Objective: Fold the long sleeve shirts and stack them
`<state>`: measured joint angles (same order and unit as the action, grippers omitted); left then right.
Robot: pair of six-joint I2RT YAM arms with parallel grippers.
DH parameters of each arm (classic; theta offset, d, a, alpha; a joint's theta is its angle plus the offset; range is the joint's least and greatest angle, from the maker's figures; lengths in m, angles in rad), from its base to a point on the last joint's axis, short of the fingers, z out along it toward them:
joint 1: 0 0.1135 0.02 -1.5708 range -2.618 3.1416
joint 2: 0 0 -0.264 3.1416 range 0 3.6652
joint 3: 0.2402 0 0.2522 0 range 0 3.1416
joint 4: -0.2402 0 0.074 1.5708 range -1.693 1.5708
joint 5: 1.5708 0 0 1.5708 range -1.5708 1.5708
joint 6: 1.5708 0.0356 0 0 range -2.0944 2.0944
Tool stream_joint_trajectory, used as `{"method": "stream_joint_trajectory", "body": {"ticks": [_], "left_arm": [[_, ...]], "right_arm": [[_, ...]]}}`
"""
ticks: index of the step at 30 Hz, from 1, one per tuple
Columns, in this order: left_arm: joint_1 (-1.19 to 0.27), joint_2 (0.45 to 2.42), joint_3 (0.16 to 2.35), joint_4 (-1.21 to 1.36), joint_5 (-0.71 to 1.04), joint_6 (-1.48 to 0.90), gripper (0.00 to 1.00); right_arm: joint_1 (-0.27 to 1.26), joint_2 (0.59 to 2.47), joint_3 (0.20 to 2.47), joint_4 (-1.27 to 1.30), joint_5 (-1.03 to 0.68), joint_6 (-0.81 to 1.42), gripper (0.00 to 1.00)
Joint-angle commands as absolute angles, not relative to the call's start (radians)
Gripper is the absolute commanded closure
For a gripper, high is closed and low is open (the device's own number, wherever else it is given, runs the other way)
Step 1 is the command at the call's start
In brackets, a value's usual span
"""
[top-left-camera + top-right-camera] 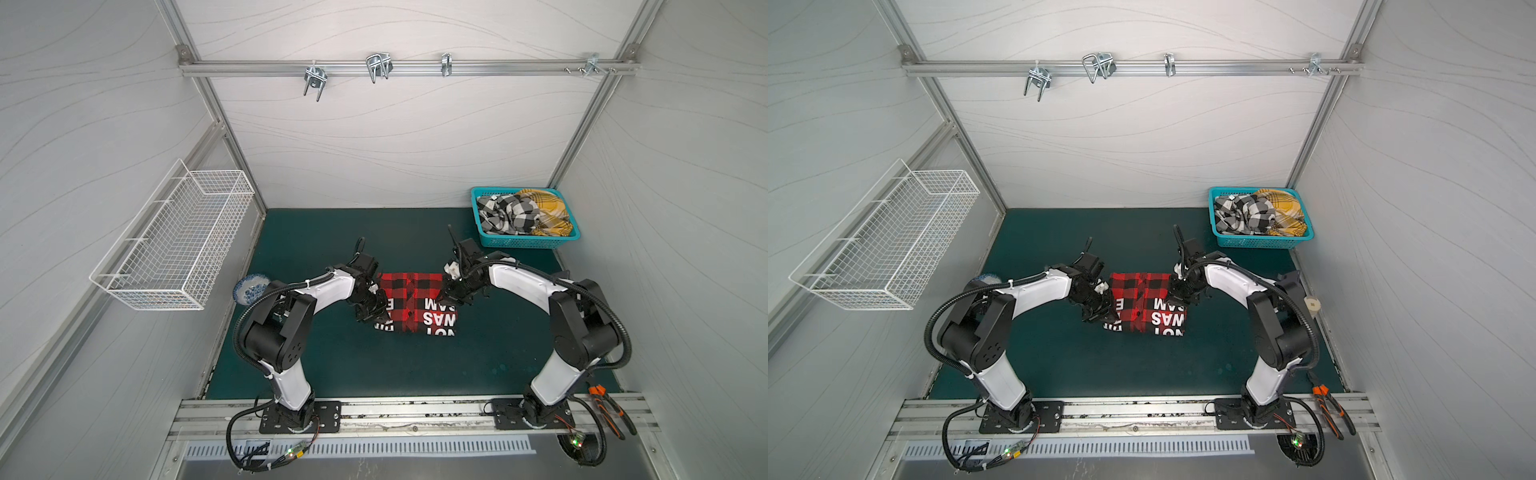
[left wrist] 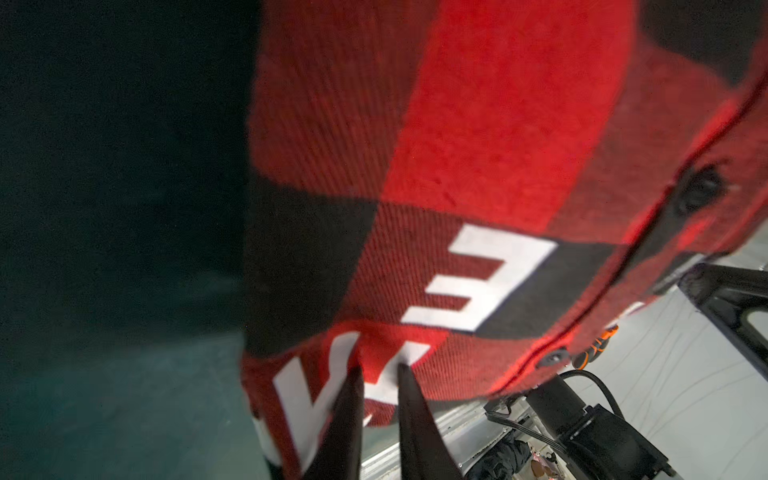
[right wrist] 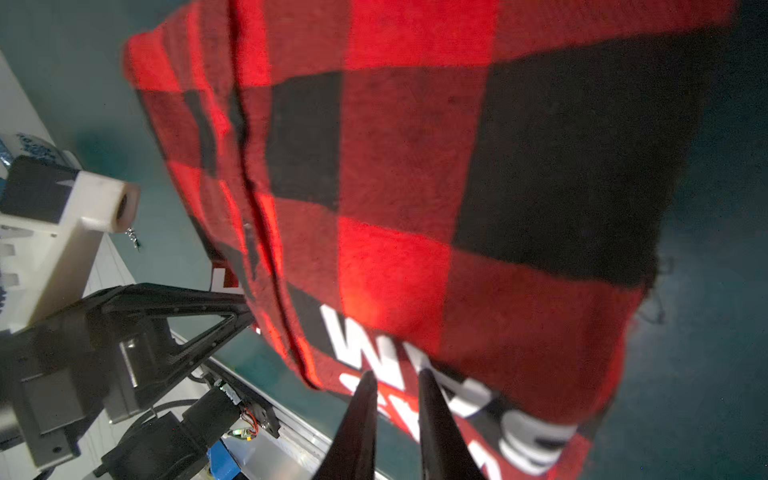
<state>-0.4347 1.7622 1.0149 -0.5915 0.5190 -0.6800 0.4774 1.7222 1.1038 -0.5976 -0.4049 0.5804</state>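
The red-and-black shirt (image 1: 415, 301) (image 1: 1148, 301) with white block letters is a folded rectangle at the middle of the green mat. My left gripper (image 1: 375, 313) (image 2: 380, 368) is shut on its left side. My right gripper (image 1: 446, 293) (image 3: 395, 376) pinches its right side. In both wrist views the cloth (image 2: 457, 124) (image 3: 415, 187) hangs raised off the mat at the held edges. A black-and-white checked shirt (image 1: 507, 214) (image 1: 1246, 212) and a mustard-yellow plaid shirt (image 1: 544, 208) (image 1: 1283, 208) lie crumpled in a teal basket (image 1: 523, 242) at the back right.
A white wire basket (image 1: 174, 245) hangs on the left wall. A blue-and-white bowl (image 1: 249, 286) sits at the mat's left edge behind the left arm. Orange-handled pliers (image 1: 611, 411) lie on the front rail at the right.
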Motion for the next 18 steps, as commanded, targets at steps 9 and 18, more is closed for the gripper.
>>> {"method": "stream_joint_trajectory", "body": {"ticks": [9, 18], "left_arm": [[-0.431, 1.754, 1.031, -0.598, 0.508, -0.673, 0.75], [-0.348, 1.615, 1.048, -0.693, 0.502, -0.649, 0.67]], "right_arm": [[0.427, 1.715, 1.029, -0.615, -0.337, 0.556, 0.80], [0.426, 1.550, 1.080, -0.729, -0.298, 0.517, 0.37]]}}
